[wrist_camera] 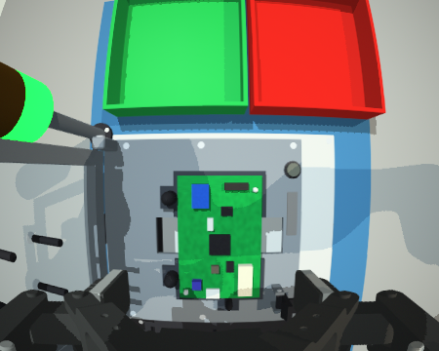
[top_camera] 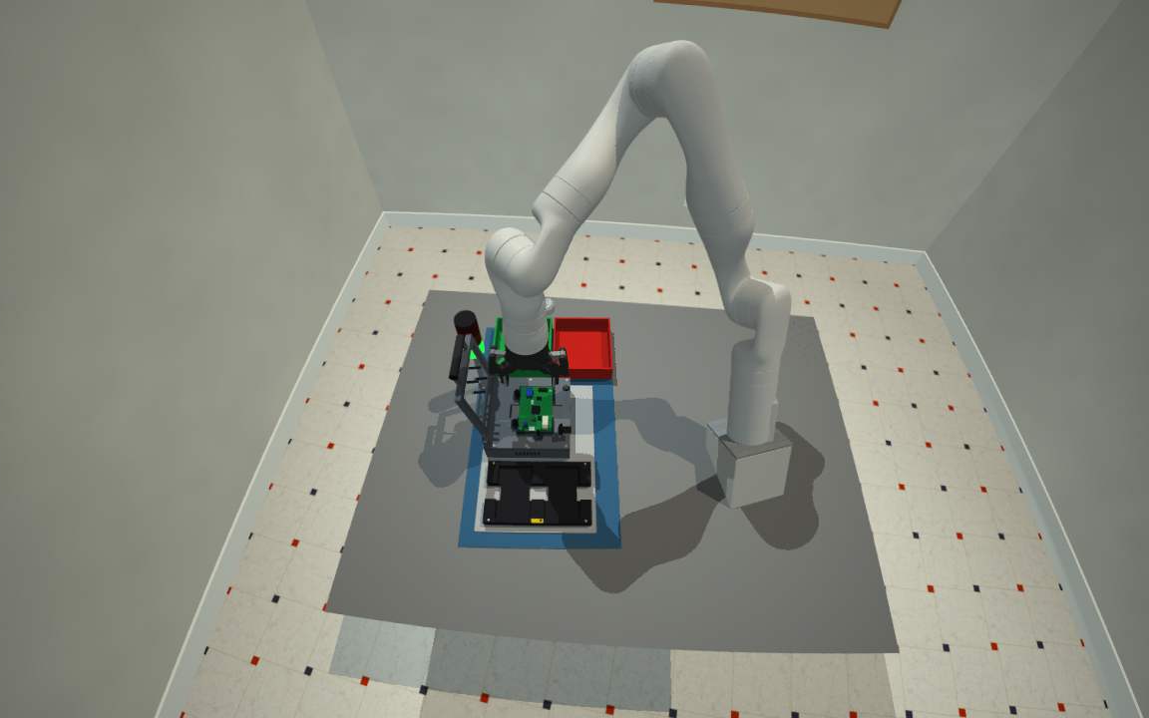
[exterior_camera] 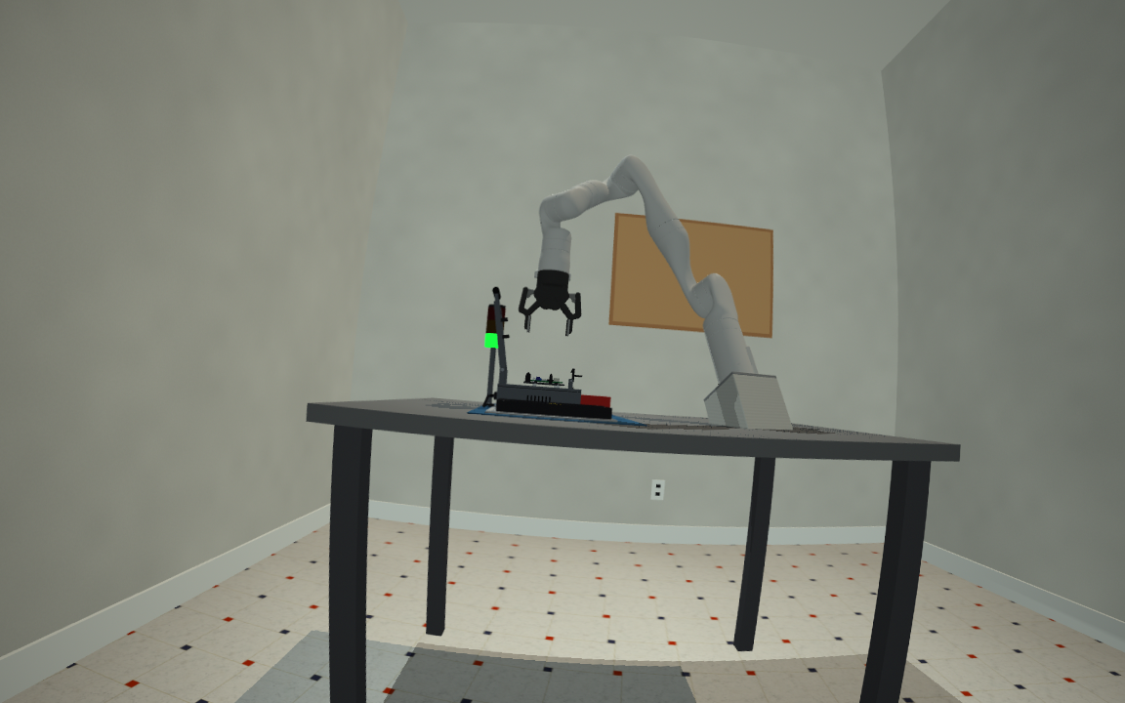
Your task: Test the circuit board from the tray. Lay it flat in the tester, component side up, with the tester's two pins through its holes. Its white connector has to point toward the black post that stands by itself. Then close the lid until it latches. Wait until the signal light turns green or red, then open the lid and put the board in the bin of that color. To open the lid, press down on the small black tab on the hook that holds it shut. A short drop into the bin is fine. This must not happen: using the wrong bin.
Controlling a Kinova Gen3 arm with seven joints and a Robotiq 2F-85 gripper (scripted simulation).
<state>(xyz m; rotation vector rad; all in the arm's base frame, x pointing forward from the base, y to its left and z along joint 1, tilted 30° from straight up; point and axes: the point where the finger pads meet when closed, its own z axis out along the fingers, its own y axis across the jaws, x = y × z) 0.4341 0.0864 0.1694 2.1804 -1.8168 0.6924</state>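
The green circuit board [top_camera: 536, 410] [wrist_camera: 244, 219] lies flat, component side up, on the grey tester [top_camera: 498, 437] [wrist_camera: 141, 195]. Its white connector [wrist_camera: 245, 280] is at the end near a single black post [wrist_camera: 228, 304]. The pins are too small to tell. The lid [top_camera: 472, 418] [exterior_camera: 501, 350] [wrist_camera: 39, 151] stands open on the left. The hook [top_camera: 565, 429] [wrist_camera: 284, 302] stands upright at the tester's right side. The signal light [top_camera: 477, 350] [exterior_camera: 490, 341] [wrist_camera: 36, 107] is green. My gripper [top_camera: 531, 379] [exterior_camera: 548, 332] [wrist_camera: 211, 291] is open and empty, above the tester, pointing down.
The green bin [wrist_camera: 176, 110] and red bin [top_camera: 582, 373] [wrist_camera: 317, 113] stand side by side behind the tester. The black tray [top_camera: 507, 509] holds no board and lies in front of the tester. The raised lid and the light stand close to the left of the gripper.
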